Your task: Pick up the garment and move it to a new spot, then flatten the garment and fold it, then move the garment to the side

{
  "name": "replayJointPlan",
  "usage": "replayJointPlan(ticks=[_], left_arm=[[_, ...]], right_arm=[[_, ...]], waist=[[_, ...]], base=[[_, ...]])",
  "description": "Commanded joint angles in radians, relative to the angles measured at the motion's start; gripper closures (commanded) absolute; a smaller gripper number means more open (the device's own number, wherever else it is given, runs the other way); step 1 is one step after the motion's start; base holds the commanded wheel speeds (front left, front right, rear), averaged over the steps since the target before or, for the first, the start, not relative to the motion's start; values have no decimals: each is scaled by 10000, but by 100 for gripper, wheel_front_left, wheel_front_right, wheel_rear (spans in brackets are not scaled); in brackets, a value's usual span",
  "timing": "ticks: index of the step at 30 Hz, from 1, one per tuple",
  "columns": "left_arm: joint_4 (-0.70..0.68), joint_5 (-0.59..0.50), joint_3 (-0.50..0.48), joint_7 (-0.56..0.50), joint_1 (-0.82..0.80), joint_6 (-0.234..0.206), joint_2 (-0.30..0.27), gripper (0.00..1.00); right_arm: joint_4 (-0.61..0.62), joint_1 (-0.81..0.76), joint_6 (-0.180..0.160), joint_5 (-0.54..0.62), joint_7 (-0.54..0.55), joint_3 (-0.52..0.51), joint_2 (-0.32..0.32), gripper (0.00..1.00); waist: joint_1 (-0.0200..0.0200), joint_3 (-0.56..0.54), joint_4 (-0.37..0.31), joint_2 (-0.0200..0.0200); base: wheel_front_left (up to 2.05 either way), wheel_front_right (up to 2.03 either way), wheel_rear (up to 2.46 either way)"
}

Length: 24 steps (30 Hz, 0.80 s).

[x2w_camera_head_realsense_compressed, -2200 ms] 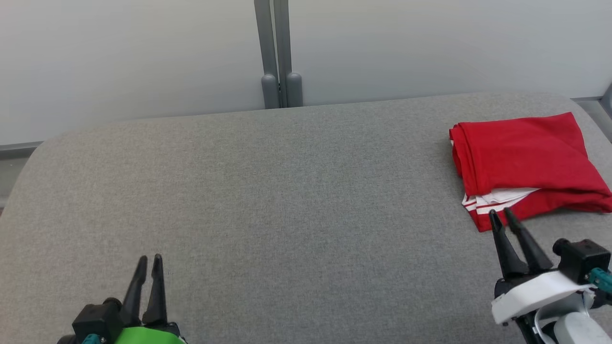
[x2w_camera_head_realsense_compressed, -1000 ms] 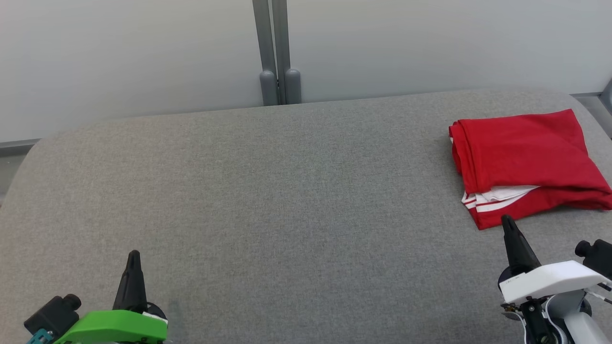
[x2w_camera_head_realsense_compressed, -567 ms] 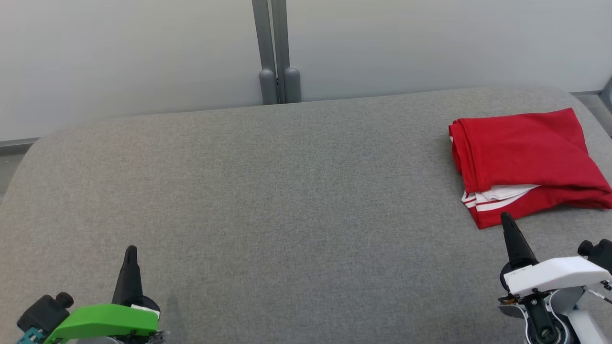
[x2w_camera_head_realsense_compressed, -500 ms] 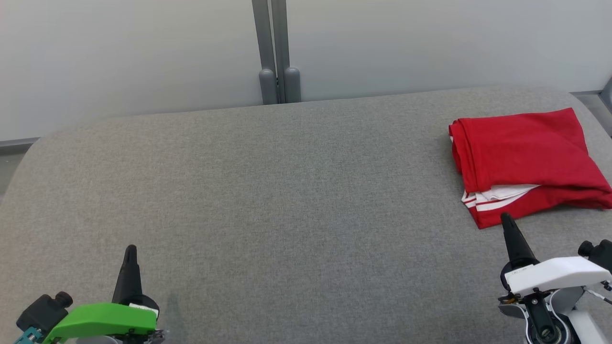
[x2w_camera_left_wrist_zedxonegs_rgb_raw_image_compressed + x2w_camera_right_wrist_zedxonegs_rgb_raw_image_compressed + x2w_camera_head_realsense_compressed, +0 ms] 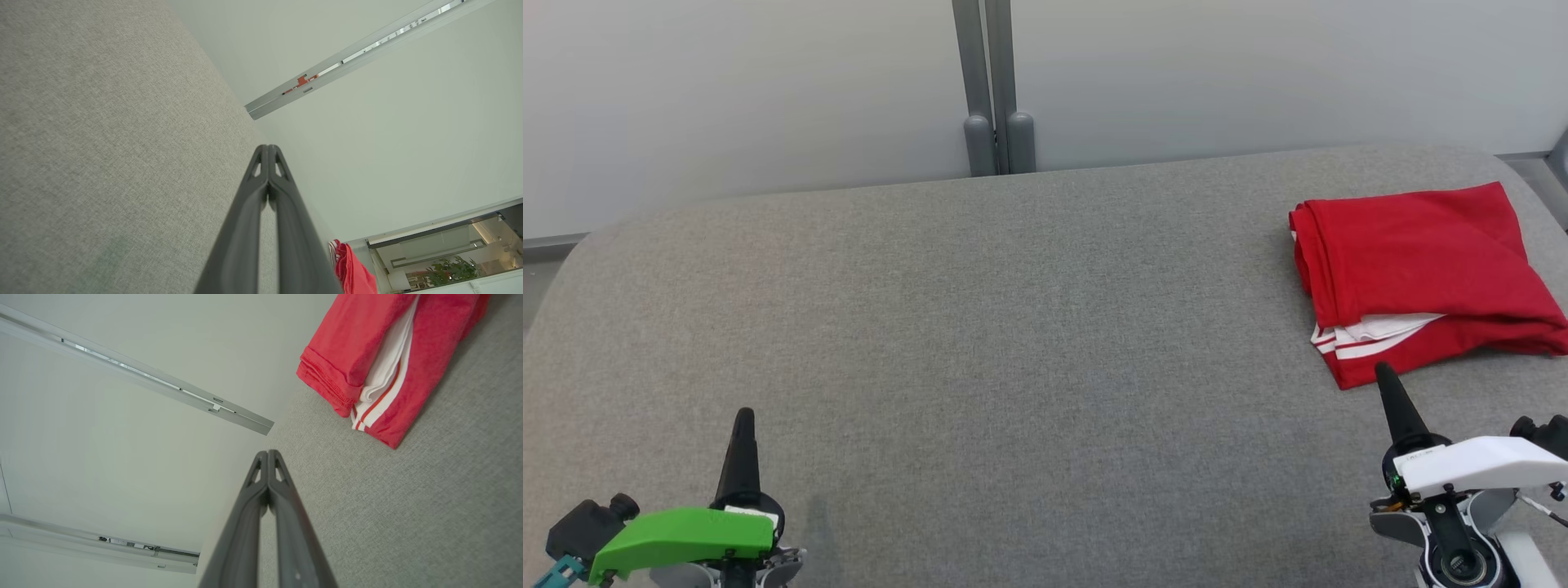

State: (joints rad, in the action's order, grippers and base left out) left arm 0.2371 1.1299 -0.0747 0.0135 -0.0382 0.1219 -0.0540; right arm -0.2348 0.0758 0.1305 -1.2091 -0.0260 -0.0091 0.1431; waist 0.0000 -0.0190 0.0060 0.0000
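Note:
The garment [image 5: 1417, 273] is a red piece with white stripes, folded into a compact stack at the far right of the grey table [image 5: 1013, 343]. Its striped edge faces me in the right wrist view [image 5: 388, 363], and a sliver of it shows in the left wrist view [image 5: 353, 271]. My right gripper [image 5: 1384, 374] is shut and empty, its tip just short of the garment's near edge, not touching it. My left gripper [image 5: 743, 418] is shut and empty at the lower left, far from the garment. Both pairs of fingers are pressed together in the wrist views, left [image 5: 267, 149] and right [image 5: 267, 453].
A pale wall with a grey vertical post [image 5: 988, 86] stands behind the table's rounded far edge. The garment lies close to the table's right edge [image 5: 1535, 175]. Bare grey cloth spreads between the two grippers.
Both grippers have turned onto their sides, the left one also shifting left. The right one has left the garment's edge. The garment has stayed put.

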Motion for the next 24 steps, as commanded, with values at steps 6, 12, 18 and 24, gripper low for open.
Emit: replayJointPlan(ticks=[6,12,18,24], left_arm=[[-79,766,-105,-203,-344,-33,-17,100],[-72,1302,-146,-346,-415,-38,-10,100],[-64,1817,-186,-485,-485,-42,-4,100],[-56,2317,-229,-624,-528,-46,3,100]], right_arm=[[23,263,5,-656,207,-182,-83,100],[-5,277,6,-1132,353,-283,-174,100],[-29,319,5,-1571,497,-376,-269,100],[-52,348,6,-1991,626,-466,-361,100]], waist=[[0,20,-6,0],[0,38,-12,0],[0,56,-18,0],[0,74,-24,0]], base=[[0,0,0],[0,0,0],[0,0,0],[0,0,0]])
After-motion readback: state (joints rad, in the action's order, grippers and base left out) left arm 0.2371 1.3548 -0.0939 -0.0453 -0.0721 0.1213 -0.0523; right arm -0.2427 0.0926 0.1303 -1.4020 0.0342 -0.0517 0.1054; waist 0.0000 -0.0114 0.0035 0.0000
